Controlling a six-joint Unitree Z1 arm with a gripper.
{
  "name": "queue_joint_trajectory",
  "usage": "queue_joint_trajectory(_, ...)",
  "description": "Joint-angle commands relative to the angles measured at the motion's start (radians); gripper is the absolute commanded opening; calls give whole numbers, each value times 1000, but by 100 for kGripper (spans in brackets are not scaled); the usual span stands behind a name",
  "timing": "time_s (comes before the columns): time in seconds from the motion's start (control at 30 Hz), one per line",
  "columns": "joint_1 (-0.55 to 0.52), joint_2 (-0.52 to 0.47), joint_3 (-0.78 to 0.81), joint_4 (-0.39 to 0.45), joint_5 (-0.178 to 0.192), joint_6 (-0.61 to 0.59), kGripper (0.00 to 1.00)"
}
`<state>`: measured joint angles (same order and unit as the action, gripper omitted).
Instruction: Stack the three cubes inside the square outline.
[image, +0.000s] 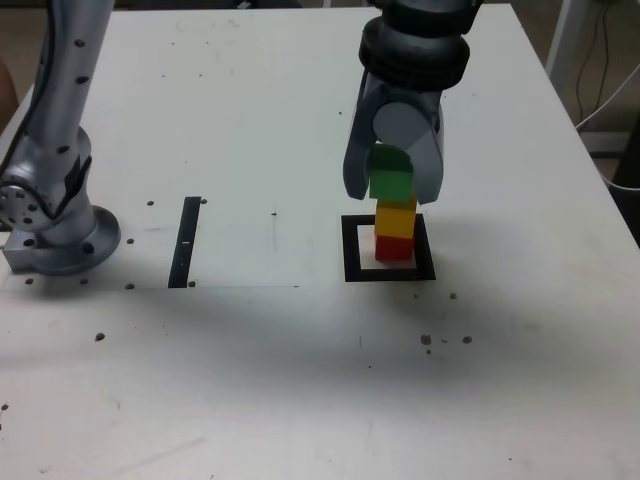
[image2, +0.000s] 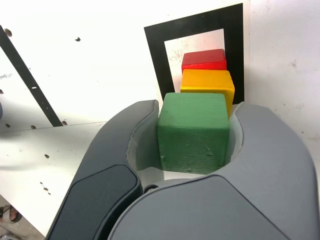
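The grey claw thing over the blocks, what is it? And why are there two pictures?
That claw is the gripper of a robot arm, whose silver base stands at the exterior view's left. One picture comes from a camera looking at the white table. The other comes from a camera on the arm's wrist, peering past the claw. The claw is shut on the green cube, which sits above the yellow cube and red cube. The stack stands inside the black square outline. A black strip lies nearby.
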<state>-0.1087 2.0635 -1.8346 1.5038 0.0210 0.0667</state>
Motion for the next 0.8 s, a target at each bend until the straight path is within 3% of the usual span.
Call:
queue_joint_trajectory(0.0, 3, 3, 2, -4, -2, 3, 35)
queue_joint_trajectory(0.57, 6, 21, 11, -31, -3, 4, 36)
queue_joint_trajectory(0.63, 7, 21, 15, -33, -3, 6, 45)
queue_joint_trajectory(0.77, 8, 21, 26, -35, -7, 12, 79)
